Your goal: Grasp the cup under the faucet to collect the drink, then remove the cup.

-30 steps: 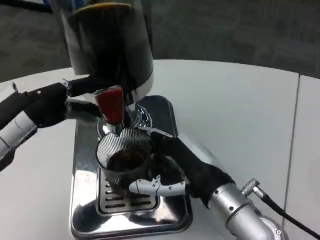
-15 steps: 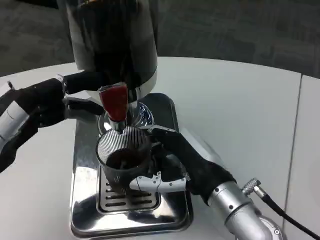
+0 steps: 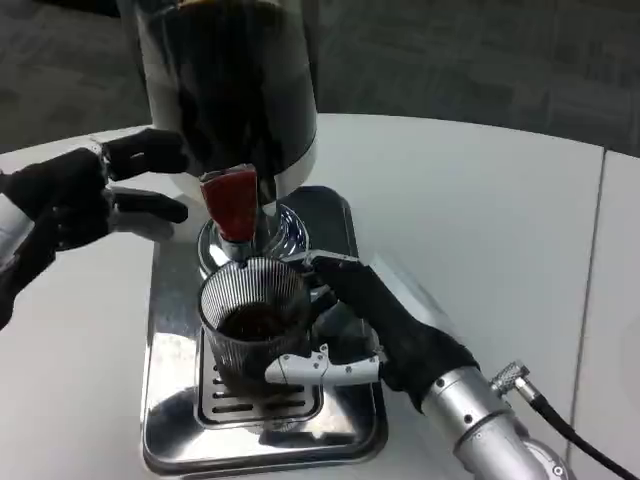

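A round white table [image 3: 480, 210] carries everything here, its far edge curving against grey carpet [image 3: 480, 60]; a thin straight seam runs from far to near down its right side; to the left of centre a shiny chrome drip tray [image 3: 170, 340] sits flat on the tabletop, a slotted grille set into its near part; from the tray's far end rises the dark-bodied drink dispenser [image 3: 230, 90]; the tray mirrors the things above it.
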Motion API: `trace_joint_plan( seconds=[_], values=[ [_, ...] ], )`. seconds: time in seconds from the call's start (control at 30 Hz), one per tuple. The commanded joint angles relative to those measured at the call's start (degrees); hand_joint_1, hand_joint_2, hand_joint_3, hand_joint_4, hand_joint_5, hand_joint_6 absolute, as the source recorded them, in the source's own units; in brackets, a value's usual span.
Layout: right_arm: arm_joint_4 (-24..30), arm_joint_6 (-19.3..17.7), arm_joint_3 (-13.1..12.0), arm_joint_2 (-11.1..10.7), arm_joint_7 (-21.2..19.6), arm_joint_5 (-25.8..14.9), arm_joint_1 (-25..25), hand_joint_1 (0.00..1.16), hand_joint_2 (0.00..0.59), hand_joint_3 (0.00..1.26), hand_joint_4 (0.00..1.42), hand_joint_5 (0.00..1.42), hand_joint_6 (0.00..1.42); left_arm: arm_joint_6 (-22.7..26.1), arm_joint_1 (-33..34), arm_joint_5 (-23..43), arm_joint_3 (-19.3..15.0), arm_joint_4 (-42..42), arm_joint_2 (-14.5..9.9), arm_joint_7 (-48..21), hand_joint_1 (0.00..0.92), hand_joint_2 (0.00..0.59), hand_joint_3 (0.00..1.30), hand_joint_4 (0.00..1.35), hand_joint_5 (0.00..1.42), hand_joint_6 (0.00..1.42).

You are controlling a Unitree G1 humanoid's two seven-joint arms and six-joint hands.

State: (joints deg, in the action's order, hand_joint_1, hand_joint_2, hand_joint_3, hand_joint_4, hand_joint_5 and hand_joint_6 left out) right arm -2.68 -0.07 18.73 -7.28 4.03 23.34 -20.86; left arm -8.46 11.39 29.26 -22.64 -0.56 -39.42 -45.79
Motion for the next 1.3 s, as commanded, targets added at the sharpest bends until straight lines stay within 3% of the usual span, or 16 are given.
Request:
trace_joint_plan(
  seconds=[0.03, 0.67, 1.0, 1.3],
  values=[
    [-1.19, -0.43, -0.03, -0.34, -0.63, 0.60, 1.87, 0.87, 0.244, 0.58, 0.67, 0.81, 0.83, 0.77, -1.21, 0.73, -1.23, -0.78, 0.69, 0.31, 0.000, 0.125, 0.24, 0.21, 0.36, 0.42],
    [0.91, -6.67, 0.52, 0.78, -11.10, 6.14, 7.92, 1.03, 0.190, 0.77, 0.81, 0.99, 1.12, -0.33, -7.05, -0.32, -5.42, -4.02, 1.53, 1.64, 0.000, 0.126, 0.25, 0.21, 0.38, 0.43],
    [2.93, -8.83, 1.37, 0.61, -13.08, 8.17, 11.18, 1.07, 0.200, 0.82, 0.86, 1.02, 1.16, -3.63, -13.14, -2.30, -8.29, -5.74, 2.77, 3.21, 0.000, 0.126, 0.25, 0.21, 0.37, 0.43],
    [5.13, -10.18, 1.42, 0.53, -14.39, 9.31, 13.65, 1.07, 0.200, 0.83, 0.88, 1.04, 1.18, -7.78, -16.81, -5.01, -8.32, -5.86, 3.42, 3.85, 0.000, 0.126, 0.24, 0.17, 0.31, 0.36]
  ],
)
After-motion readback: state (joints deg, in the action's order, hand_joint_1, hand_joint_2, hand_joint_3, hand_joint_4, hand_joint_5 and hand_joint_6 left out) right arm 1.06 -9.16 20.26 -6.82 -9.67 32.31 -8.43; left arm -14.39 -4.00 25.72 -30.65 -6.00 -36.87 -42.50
